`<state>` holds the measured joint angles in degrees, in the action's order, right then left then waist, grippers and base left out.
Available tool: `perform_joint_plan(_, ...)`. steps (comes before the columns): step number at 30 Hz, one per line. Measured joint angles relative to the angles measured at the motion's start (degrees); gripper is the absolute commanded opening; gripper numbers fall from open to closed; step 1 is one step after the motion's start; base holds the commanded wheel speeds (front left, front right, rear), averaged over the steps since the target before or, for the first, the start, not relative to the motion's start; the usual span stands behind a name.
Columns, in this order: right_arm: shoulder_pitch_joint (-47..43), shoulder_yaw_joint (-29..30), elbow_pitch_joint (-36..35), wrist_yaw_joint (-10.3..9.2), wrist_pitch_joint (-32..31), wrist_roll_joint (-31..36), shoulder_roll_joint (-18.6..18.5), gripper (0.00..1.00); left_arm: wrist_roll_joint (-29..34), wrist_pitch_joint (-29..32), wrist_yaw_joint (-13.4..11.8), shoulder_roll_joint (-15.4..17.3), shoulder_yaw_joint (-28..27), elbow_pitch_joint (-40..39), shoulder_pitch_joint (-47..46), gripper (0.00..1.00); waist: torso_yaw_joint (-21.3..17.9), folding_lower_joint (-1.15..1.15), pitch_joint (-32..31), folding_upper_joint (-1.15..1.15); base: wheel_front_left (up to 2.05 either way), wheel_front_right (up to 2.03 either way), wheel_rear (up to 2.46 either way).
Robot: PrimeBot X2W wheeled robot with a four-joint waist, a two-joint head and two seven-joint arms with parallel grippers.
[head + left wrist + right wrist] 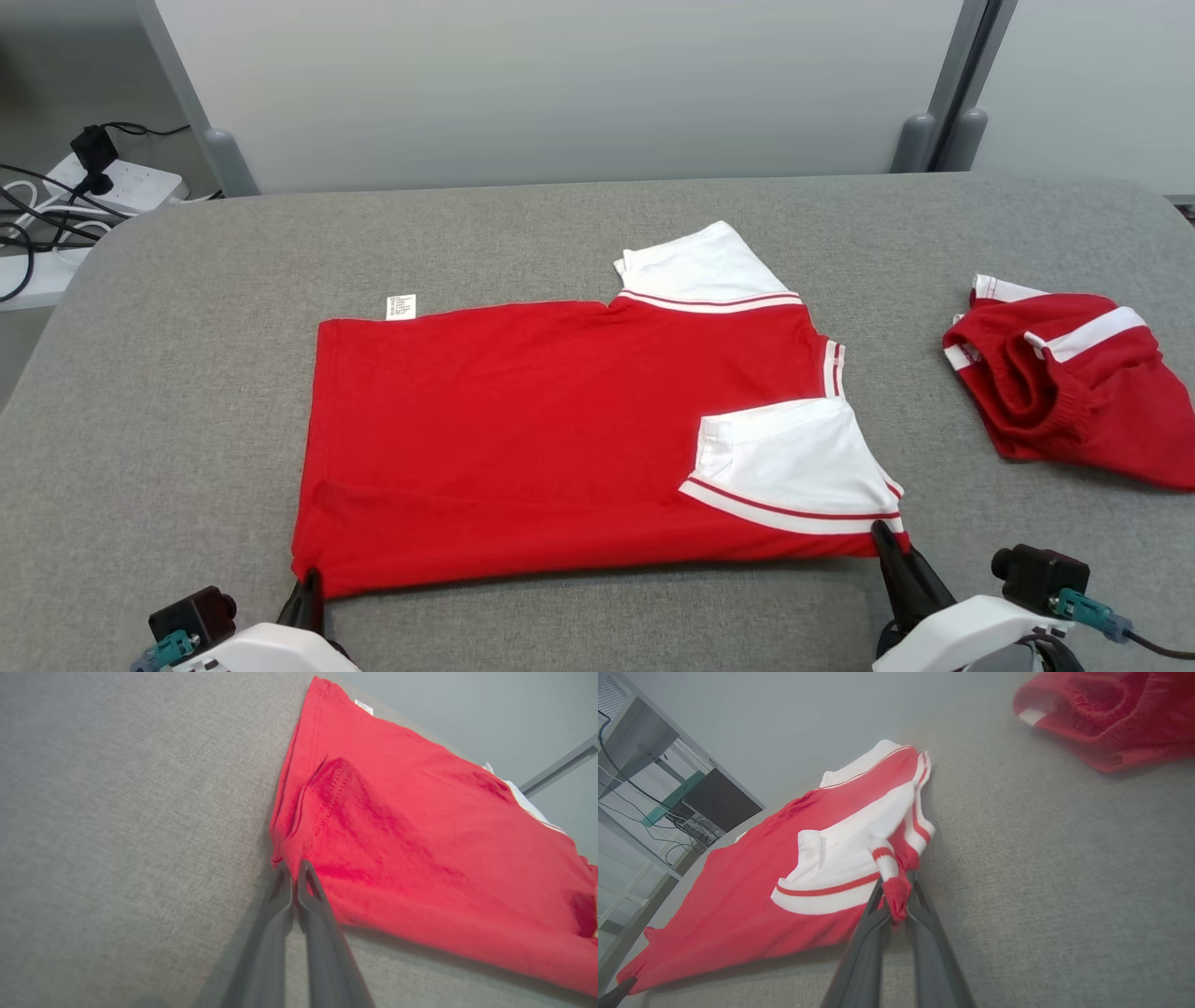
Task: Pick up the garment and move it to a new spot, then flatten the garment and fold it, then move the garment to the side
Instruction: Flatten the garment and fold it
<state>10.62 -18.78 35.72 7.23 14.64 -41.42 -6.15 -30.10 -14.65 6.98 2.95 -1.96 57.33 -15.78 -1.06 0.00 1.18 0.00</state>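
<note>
Across the middle of the grey counter (187,401) lies the red T-shirt (523,420), spread sideways with its hem toward the robot's left and its collar toward the right, so one long side runs just ahead of both arms. Its near sleeve (794,462) is turned in over the red body while the far sleeve (695,266) pokes out past the far edge, which suggests the fold is part-way done rather than finished. The left end effector (294,868) is closed at the near hem corner, its fingers pressed together with what looks like a thin layer of cloth nipped between them. The right end effector (896,879) is clamped on a bunched wad of red and white-striped fabric at the near shoulder corner. Holding both ends of one edge keeps that edge taut and straight, and a shadow under it in both wrist views suggests it is raised slightly off the counter. Such a grip would suit carrying the near side over toward the far one, or tugging the cloth flat; which is meant cannot be told. A white care label (400,306) sticks out at the far hem corner. Well apart on the right, red shorts (1074,392) sit crumpled, clear of the work.
</note>
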Motion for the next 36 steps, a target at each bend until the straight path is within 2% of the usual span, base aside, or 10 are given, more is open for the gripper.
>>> perform_joint_plan(4, -0.73, -0.79, -0.16, 0.0, -0.08, -0.6, -0.11, 0.0, 1.76, 0.0, -0.53, 0.16, -0.58, -1.03, 0.09, 0.0, -0.23, 0.0, 0.57, 0.0, 0.0, 0.0, 0.0)
perform_joint_plan(5, -0.7, -0.88, -0.14, 0.0, -0.11, -0.66, -0.13, 0.3, 2.08, 0.0, -0.53, 0.23, -0.75, -1.31, 0.09, 0.45, -0.27, 0.0, 0.73, 0.0, 0.0, 0.0, 0.0)
perform_joint_plan(6, -0.67, -1.07, -0.03, 0.0, -0.53, -0.66, -0.21, 0.78, 2.46, 0.0, -0.55, 0.29, -0.92, -1.58, 0.09, 1.0, -0.3, 0.0, 0.89, 0.0, 0.0, 0.0, 0.0)
perform_joint_plan(7, -0.66, -1.29, 0.1, 0.0, -0.58, -0.66, -0.29, 1.0, 2.8, 0.0, -0.76, 0.33, -1.11, -1.99, 0.09, 1.0, -0.33, 0.0, 1.02, 0.0, 0.0, 0.0, 0.0)
perform_joint_plan(10, -0.53, -0.65, 0.21, 0.0, -0.57, -0.32, -0.67, 1.0, 4.0, -0.01, -2.05, 0.43, -2.11, -3.63, 0.09, 1.0, -0.28, 0.0, 1.33, 0.0, 0.0, 0.0, 0.0)
perform_joint_plan(15, 0.66, 3.89, -0.13, 0.0, -0.49, 2.99, -2.23, 1.0, 7.55, 0.0, -4.14, 1.04, -3.57, -8.37, 0.1, 1.0, 0.1, 0.0, 1.93, 0.0, 0.0, 0.0, 0.0)
perform_joint_plan(19, 3.56, 6.59, -2.71, 0.0, -0.48, 7.77, -2.61, 1.0, 10.58, -0.01, -4.3, 1.45, -3.87, -12.55, 0.09, 1.0, 0.36, 0.0, 2.89, 0.0, 0.0, 0.0, 0.0)
perform_joint_plan(24, 9.07, 7.6, -4.64, 0.0, -0.42, 13.89, -1.88, 1.0, 13.23, -0.01, -3.43, 1.37, -2.97, -14.14, -0.96, 1.0, 0.63, 0.0, 5.04, 0.0, 0.0, 0.0, 0.0)
perform_joint_plan(29, 14.74, 7.57, -4.94, 0.0, -0.41, 17.22, -1.16, 1.0, 16.0, -0.01, -1.77, 1.72, -0.03, -14.04, -7.15, 1.0, 1.0, 0.0, 8.38, 0.0, 0.0, 0.0, 0.0)
perform_joint_plan(36, 22.11, 7.25, -4.26, 0.0, -0.4, 19.31, -1.02, 1.0, 16.91, -0.01, -0.23, 4.74, 3.79, -10.14, -18.44, 1.0, 1.55, 0.0, 14.63, 0.0, 0.0, 0.0, 0.0)
